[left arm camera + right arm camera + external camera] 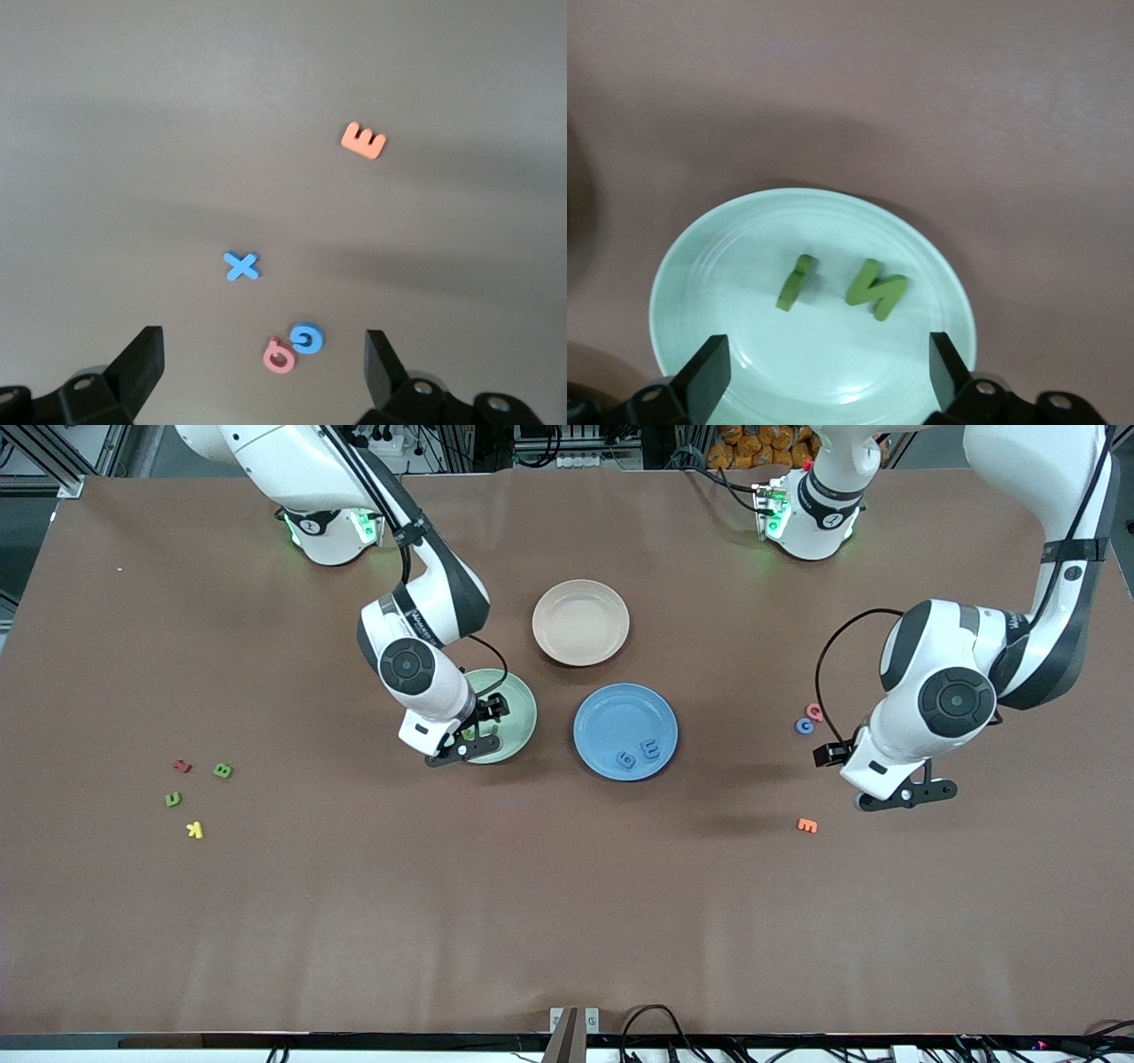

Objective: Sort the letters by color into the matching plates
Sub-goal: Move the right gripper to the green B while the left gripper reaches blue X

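So far: about half sorted, as I judge it.
Table (567, 921): wide bare brown top nearer the front camera — ample room for both arms, and no letter lies close to an edge.
Plates: green plate (682, 266) directly under the right gripper (819, 381); blue plate (594, 726) beside it toward the left arm's end; a beige plate (580, 622) holds nothing.
Done: two green letters (837, 288) lie in the green plate below the right gripper's spread, empty fingers; two blue letters (638, 755) lie in the blue plate.
Left: green B (222, 771) and green U (173, 799) well off toward the right arm's end; blue X (241, 266) and blue G (306, 338) under the left gripper (266, 363) — open, holding nothing.
Strays: pink letter (278, 356) touches the G, a crowded pick; orange E (363, 140), red letter (182, 765), yellow K (195, 830).
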You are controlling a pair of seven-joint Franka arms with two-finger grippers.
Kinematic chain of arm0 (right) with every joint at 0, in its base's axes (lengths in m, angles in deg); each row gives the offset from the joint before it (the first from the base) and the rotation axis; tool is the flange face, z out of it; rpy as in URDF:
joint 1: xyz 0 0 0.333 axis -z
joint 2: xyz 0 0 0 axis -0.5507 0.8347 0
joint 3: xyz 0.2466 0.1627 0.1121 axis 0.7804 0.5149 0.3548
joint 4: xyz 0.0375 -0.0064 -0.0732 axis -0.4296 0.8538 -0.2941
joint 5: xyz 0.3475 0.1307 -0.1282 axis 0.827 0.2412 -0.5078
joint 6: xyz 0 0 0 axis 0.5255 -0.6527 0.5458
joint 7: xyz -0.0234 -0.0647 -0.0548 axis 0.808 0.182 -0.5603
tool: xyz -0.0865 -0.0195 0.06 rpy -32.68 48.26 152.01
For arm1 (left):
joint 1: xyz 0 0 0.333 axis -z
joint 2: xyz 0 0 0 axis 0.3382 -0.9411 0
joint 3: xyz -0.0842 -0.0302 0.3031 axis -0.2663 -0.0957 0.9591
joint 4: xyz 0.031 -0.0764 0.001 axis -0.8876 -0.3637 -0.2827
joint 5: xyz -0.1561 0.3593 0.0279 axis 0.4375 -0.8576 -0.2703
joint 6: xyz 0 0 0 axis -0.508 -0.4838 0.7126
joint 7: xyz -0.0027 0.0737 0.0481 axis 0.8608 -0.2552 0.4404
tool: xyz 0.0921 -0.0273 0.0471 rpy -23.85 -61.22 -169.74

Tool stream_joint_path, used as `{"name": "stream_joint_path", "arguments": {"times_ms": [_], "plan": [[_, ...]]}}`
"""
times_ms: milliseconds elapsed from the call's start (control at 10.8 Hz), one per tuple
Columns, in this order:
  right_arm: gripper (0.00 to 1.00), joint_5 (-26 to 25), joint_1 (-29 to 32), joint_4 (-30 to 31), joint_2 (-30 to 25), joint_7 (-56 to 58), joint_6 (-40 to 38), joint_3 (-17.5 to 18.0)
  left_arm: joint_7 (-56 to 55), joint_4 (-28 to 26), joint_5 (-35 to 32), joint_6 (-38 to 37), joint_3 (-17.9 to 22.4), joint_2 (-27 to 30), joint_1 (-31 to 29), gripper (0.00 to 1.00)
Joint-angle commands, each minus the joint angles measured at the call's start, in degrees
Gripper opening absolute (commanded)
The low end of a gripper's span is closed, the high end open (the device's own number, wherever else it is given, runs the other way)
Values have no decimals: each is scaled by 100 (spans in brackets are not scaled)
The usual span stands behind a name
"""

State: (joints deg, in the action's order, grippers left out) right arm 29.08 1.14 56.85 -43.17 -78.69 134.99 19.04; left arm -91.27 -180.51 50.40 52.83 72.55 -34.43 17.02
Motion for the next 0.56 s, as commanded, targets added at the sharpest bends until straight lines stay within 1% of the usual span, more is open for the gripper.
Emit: {"name": "stream_joint_path", "arguments": {"times_ms": [0, 93, 185, 278, 370, 463], "plan": [[100, -349, 492, 10, -232, -46, -244, 26, 519, -805, 159, 408, 360, 445, -32, 100], [100, -393, 703, 1, -267, -37, -244, 26, 537, -1025, 168, 575, 509, 489, -41, 100], [100, -524, 923, 1, -285, -11, -253, 26, 529, -1175, 264, 750, 563, 498, -41, 100], [100, -629, 1151, -16, -276, 50, -236, 26, 537, -1315, 473, 978, 728, 499, -33, 100], [100, -657, 1441, -43, -276, 173, -227, 34, 538, -1517, 493, 1259, 843, 507, -24, 100], [100, -657, 1705, -43, -293, 374, -227, 43, 529, -1728, 502, 1593, 871, 507, -24, 100]]}}
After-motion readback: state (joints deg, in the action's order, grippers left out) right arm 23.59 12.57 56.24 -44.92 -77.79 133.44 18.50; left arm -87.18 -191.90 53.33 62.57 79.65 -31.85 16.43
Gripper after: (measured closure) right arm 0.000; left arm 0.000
